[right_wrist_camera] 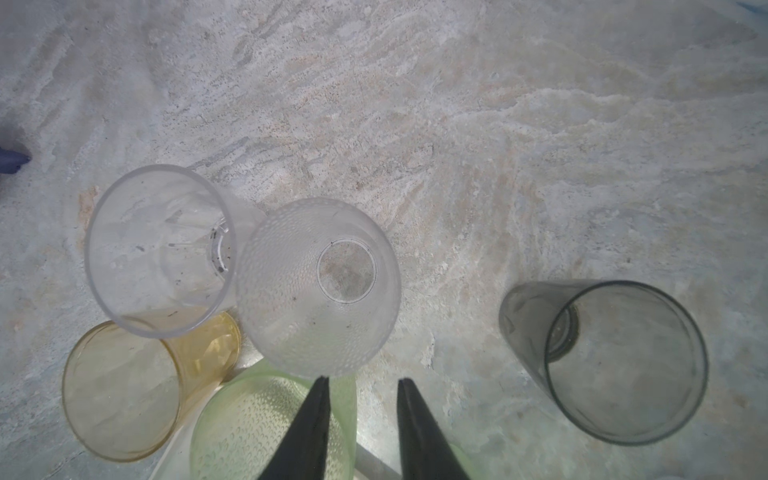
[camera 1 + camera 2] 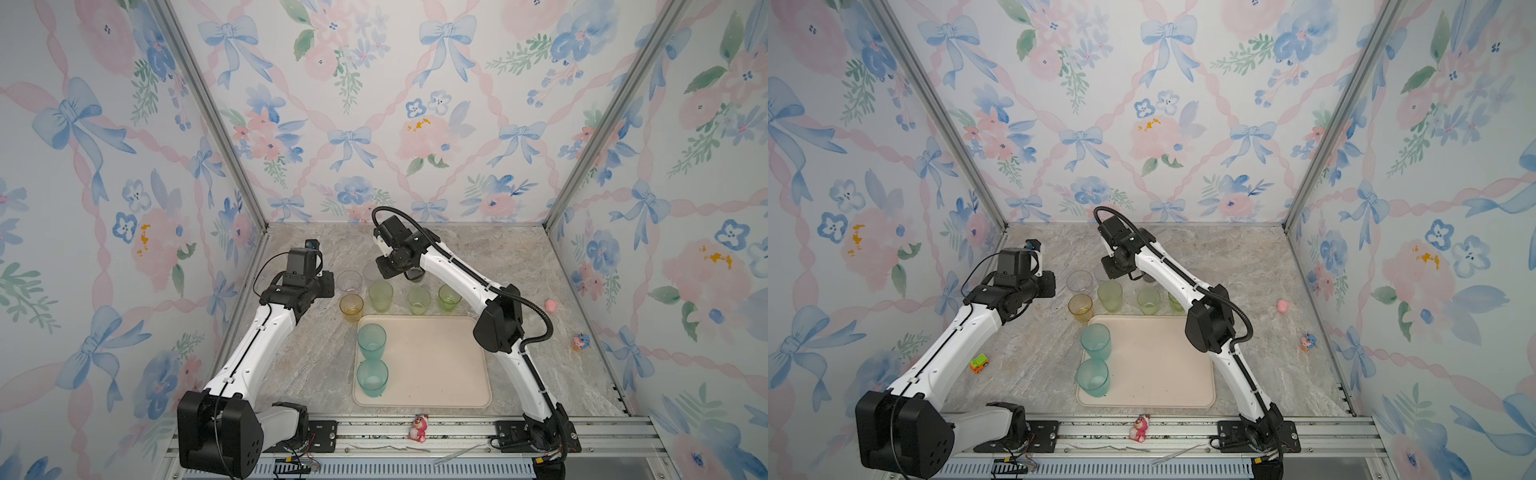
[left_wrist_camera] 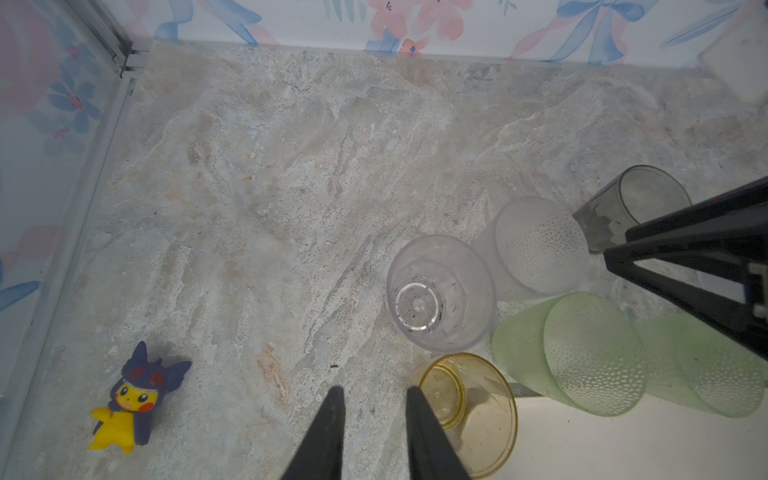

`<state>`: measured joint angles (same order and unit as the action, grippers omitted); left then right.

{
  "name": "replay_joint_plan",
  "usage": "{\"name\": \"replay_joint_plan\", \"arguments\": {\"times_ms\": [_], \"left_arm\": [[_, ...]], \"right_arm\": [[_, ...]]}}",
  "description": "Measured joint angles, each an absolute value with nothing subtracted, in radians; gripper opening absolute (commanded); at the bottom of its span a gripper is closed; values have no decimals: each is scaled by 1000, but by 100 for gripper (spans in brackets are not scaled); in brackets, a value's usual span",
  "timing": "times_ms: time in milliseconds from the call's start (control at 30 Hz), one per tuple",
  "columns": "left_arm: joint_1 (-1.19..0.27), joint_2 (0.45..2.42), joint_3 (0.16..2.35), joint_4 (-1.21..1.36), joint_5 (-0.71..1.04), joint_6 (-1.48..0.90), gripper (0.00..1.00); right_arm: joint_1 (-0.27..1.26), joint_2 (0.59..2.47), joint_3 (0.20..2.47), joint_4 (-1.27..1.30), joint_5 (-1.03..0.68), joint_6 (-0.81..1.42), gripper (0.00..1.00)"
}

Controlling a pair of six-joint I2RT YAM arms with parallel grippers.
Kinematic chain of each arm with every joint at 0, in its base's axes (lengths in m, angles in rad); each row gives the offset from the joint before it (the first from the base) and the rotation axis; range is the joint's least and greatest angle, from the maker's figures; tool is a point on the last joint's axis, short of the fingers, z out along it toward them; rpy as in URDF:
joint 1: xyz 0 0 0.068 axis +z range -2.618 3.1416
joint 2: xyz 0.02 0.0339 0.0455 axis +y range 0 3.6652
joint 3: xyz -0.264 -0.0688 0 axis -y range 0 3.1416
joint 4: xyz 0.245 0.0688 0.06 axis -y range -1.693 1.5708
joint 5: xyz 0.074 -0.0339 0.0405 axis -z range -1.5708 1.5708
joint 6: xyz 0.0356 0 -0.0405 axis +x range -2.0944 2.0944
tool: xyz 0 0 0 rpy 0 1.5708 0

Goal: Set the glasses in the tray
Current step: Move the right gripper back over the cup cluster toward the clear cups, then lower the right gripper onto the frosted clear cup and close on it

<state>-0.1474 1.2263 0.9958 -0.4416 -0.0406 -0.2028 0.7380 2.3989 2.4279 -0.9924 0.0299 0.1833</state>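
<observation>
Glasses (image 2: 380, 296) look light, thin-walled and slippery; I'd pinch 1 wall across the rim, gently. My left claw (image 3: 374, 390) and right claw (image 1: 362, 380) both hover partly open, empty.

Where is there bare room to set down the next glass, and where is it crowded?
The cream-beige rectangular tray is bare right of the two frosted teal tumblers on its left side. Crowded: the yellow, pale green and clear tumblers packed just beyond its far rim.

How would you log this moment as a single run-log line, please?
in tray: two teal glasses | left gripper: open, empty, by yellow glass | right gripper: open, empty, near grey glass | green glasses: outside tray
</observation>
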Motion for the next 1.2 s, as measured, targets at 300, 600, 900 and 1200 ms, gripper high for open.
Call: {"name": "replay_joint_plan", "arguments": {"times_ms": [300, 600, 900, 1200], "left_arm": [[-136, 1228, 996, -442, -31, -201, 28], [-128, 1230, 996, -442, -24, -190, 28], [-118, 1230, 996, -441, -16, -185, 28], [-107, 1230, 996, -441, -13, -183, 28]], "right_arm": [[719, 2409, 2429, -992, 7, 202, 31], [719, 2423, 2443, -976, -23, 225, 31], [719, 2464, 2444, -949, -18, 244, 29], [719, 2485, 2475, -928, -15, 263, 28]]}}
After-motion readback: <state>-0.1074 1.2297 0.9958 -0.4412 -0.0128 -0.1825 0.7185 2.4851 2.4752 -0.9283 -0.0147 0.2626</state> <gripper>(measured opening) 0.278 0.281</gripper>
